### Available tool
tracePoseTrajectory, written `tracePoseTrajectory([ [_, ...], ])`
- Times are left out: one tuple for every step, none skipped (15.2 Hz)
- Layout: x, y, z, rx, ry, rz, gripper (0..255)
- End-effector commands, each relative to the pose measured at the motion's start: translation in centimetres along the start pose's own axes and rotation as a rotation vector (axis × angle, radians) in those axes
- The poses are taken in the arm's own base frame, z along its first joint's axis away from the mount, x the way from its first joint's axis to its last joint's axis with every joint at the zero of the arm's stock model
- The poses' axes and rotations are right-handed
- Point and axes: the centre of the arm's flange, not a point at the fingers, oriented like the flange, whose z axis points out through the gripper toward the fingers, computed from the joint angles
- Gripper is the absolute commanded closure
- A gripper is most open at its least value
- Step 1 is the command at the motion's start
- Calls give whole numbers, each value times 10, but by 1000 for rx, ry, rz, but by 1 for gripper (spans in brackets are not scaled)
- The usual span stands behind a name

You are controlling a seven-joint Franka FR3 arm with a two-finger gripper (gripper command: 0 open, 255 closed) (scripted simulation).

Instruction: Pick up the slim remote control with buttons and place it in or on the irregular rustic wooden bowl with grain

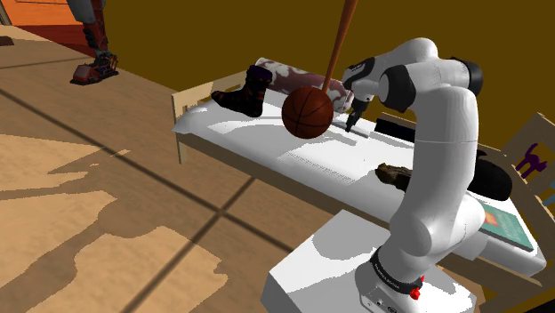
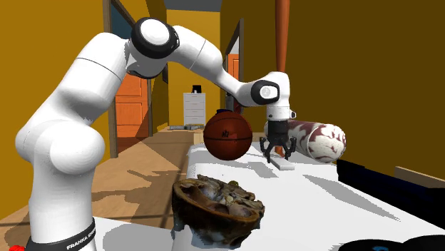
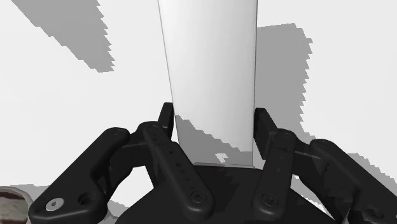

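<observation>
Gripper [image 2: 279, 155]: pointed straight down over the white bed top. In the wrist view [image 3: 214, 121] its black fingers [image 3: 264, 127] pressed against both long edges of the remote, clasping it.
Remote [image 3: 210, 63]: a plain white, slim slab with no buttons discernible. It was gripped near one end, and the rest ran away from the hand. In the second exterior view [image 2: 282, 165] it sat low at the bed top, and whether it touched the surface could not be told.
Bowl [image 2: 217, 208]: dark brown, rough, with an uneven rim. It stood on the bed top well apart from the remote, nearer the stand, and in the shoulder view [image 1: 391, 173] just beside the arm.
Basketball [image 2: 227, 134]: orange-brown, just beside the gripper on the second exterior view's left.
Bat [image 2: 283, 32]: a brown shaft that rose upright behind the gripper.
Bolster [image 2: 319, 140]: a maroon-and-white patterned roll that lay beyond the gripper.
Boot [image 1: 245, 93]: dark, near the bed's end at the shoulder view's left.
Bed [image 1: 267, 142]: had a white top and a pale wooden frame.
</observation>
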Motion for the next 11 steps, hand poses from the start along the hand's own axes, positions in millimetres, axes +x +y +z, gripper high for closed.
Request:
tracePoseTrajectory([
  [0,1,-10,0,0,0,255],
  [0,1,-16,0,0,0,255],
  [0,1,-21,0,0,0,255],
  [0,1,-26,0,0,0,255],
  [0,1,-32,0,0,0,255],
  [0,2,-37,0,0,0,255],
  [0,2,-42,0,0,0,255],
  [0,2,-47,0,0,0,255],
  [0,2,-53,0,0,0,255],
  [0,2,-58,0,0,0,255],
  [0,2,-63,0,0,0,255],
])
